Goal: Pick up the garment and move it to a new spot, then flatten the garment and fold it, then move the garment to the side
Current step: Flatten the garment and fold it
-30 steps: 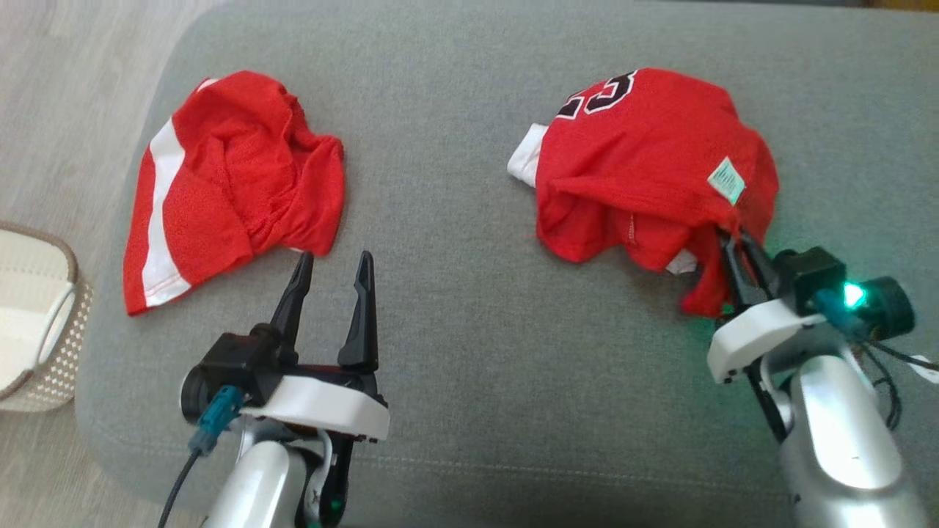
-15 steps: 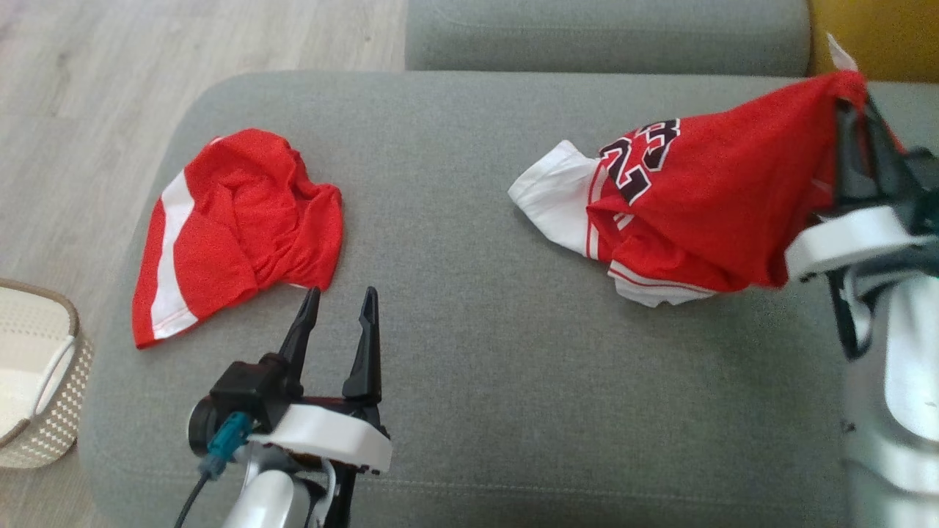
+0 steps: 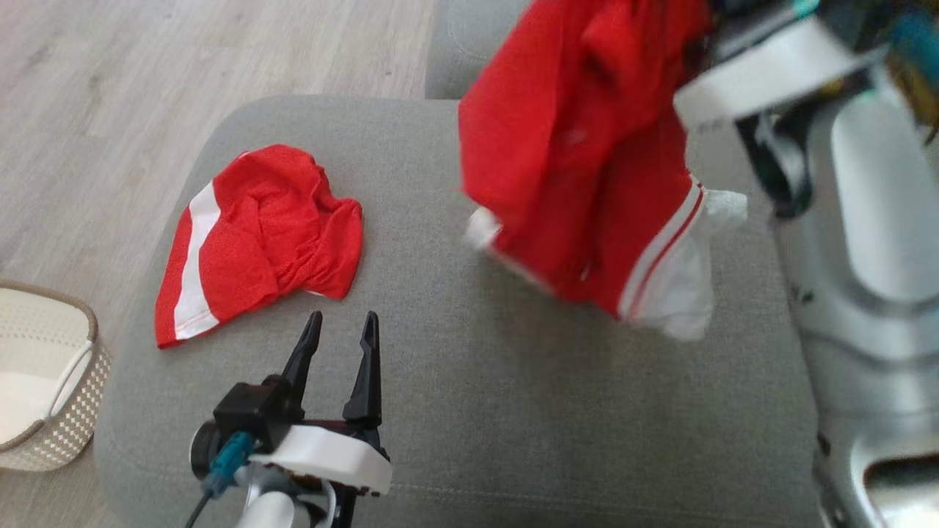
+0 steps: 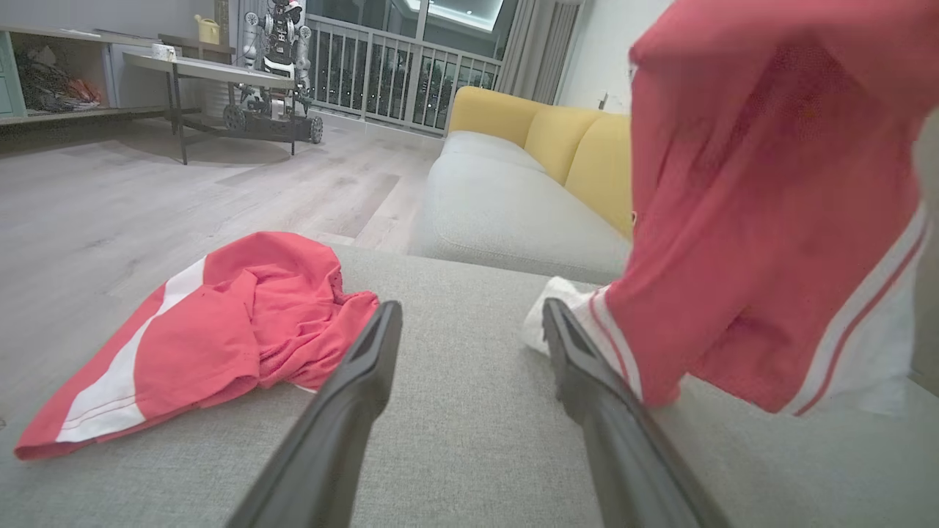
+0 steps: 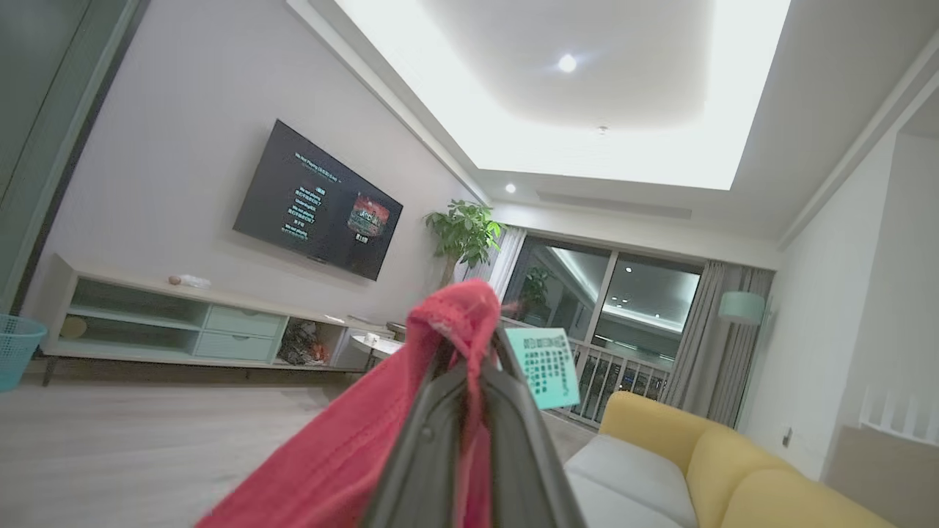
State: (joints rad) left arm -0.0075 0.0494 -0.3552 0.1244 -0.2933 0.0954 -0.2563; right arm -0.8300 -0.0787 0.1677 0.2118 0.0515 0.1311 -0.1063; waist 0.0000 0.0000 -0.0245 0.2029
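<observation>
The garment (image 3: pixel 579 147), a red jersey with white trim, hangs in the air over the right half of the grey cushion (image 3: pixel 469 411). My right gripper (image 5: pixel 469 367) is shut on a bunched edge of it, beside a teal label (image 5: pixel 546 367). In the head view the right arm (image 3: pixel 763 66) is raised at the top right. The jersey's lower hem (image 4: pixel 763 220) dangles just above the cushion. My left gripper (image 3: pixel 342 323) stands open and empty, low over the cushion's front, its fingers (image 4: pixel 367 381) pointing between the two red cloths.
A second red garment with a white stripe (image 3: pixel 257 235) lies crumpled on the cushion's left. A woven basket (image 3: pixel 37 374) stands on the floor at the left. Behind are another grey cushion (image 4: pixel 506 213) and a yellow sofa (image 4: pixel 557 139).
My right gripper has lifted the jersey off the cushion and swung it up, so it now hangs. The head camera has tilted. The left gripper stays open in place.
</observation>
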